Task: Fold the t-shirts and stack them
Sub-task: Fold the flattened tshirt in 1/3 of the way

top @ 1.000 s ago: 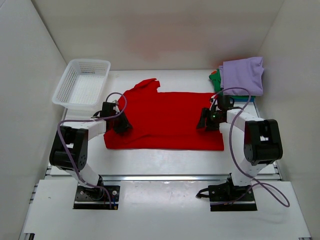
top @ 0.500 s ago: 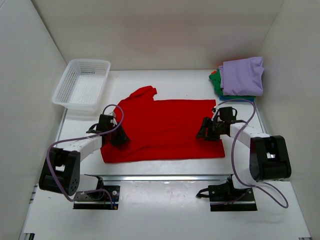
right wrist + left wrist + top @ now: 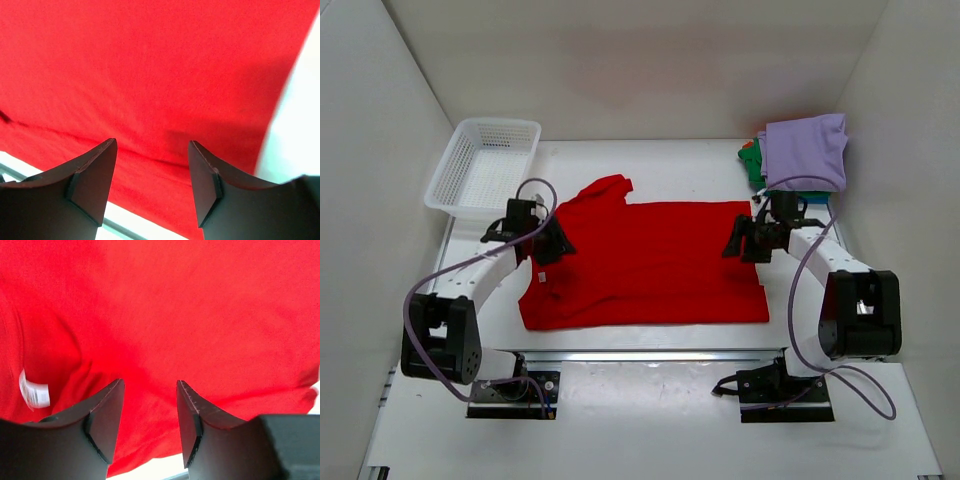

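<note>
- Red t-shirt (image 3: pixel 650 265) lies flat in the middle of the table (image 3: pixel 670 165); folded stack (image 3: pixel 805 152) sits at its far right corner.
- Left gripper (image 3: pixel 150 407) and right gripper (image 3: pixel 152 172) hover spread, empty, over the shirt's side edges.
- Pinch matching edges together, then fold evenly.

The left arm (image 3: pixel 485 275) and right arm (image 3: pixel 820 250) are showing white shells with black joints, each trailing a lavender cable (image 3: pixel 408 305). Black base plates (image 3: pixel 513 393) are anchoring them, and the left gripper (image 3: pixel 149 385) is ending in two dark, seemingly matte wedge-shaped fingers (image 3: pixel 105 415).
</note>
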